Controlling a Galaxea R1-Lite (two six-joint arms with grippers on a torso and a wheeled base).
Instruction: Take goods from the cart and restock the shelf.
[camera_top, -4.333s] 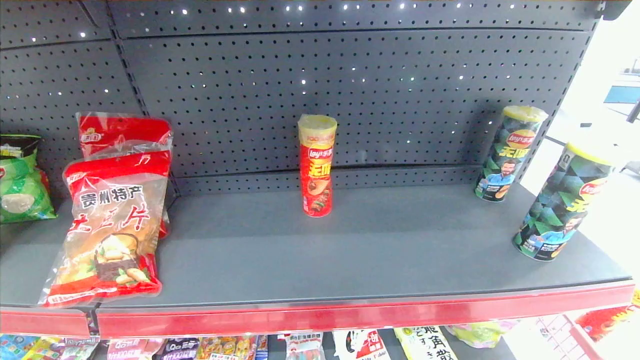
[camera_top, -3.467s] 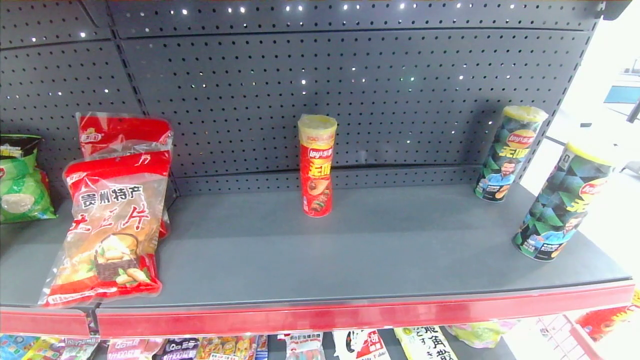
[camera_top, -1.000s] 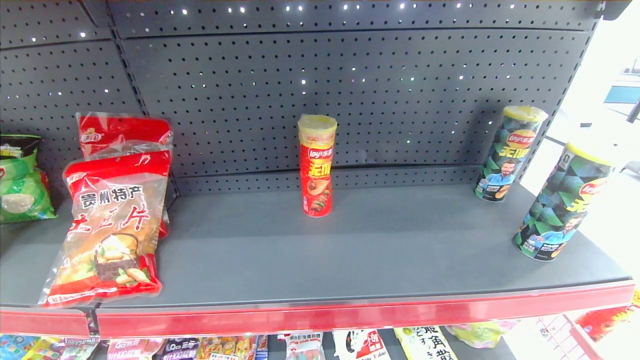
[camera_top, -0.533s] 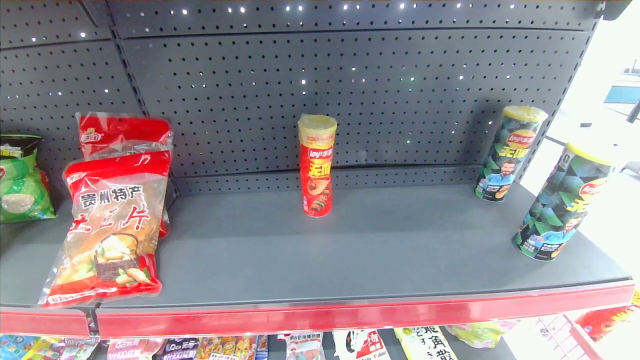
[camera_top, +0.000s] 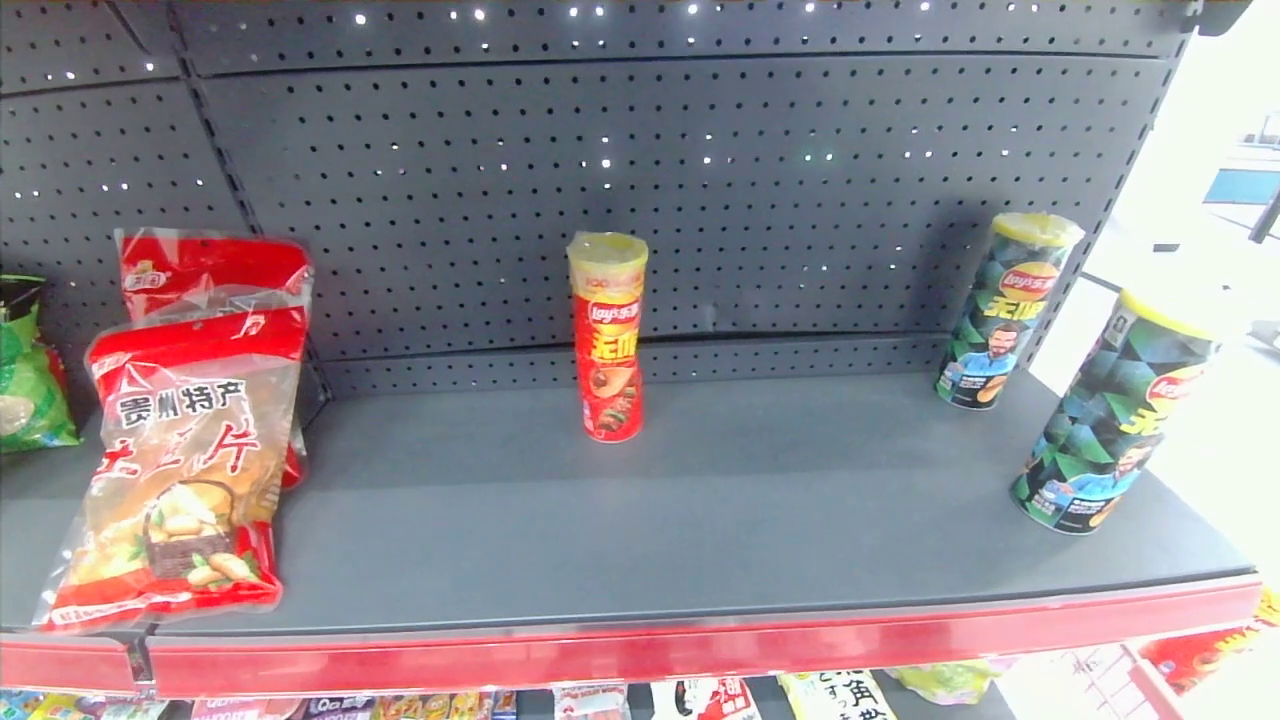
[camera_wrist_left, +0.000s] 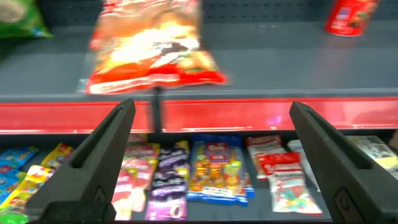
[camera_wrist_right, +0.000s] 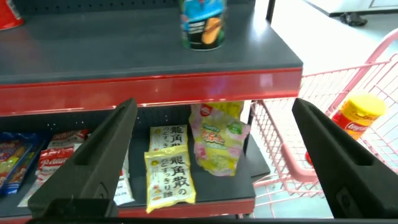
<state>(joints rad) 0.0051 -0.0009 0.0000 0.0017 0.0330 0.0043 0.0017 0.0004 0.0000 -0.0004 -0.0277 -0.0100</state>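
Head view, left to right along the shelf (camera_top: 760, 520): green bag (camera_top: 22, 385) at the far left edge, two red snack bags (camera_top: 180, 440) leaning one before the other, red can (camera_top: 607, 335) upright at mid-shelf near the back panel, then back dark can (camera_top: 1008, 310) and front dark can (camera_top: 1110, 420), both upright at the right end and well apart from the red one. Low before the shelf's red lip, left gripper (camera_wrist_left: 211, 162), jaws spread wide, holding nothing; further right, right gripper (camera_wrist_right: 214, 162), also spread wide and empty, below the shelf's right end. Off to the right of the shelf, cart (camera_wrist_right: 373, 81) with a yellow-lidded can (camera_wrist_right: 360, 115) tilted inside: the goods to fetch

Judged step: turning toward the cart for a pick. To do it well: swing right until the cart sits squarely ahead, keep both arms clear of the red lip, reach with the right gripper, close across the can's round body near its middle rather than on the lid, lift straight up past the wire wall, then set upright in the bare stretch between red can and dark cans

Against half a second earlier: whole head picture slid a little leftward, so a camera turn to the right; goods unmoved relative to one another
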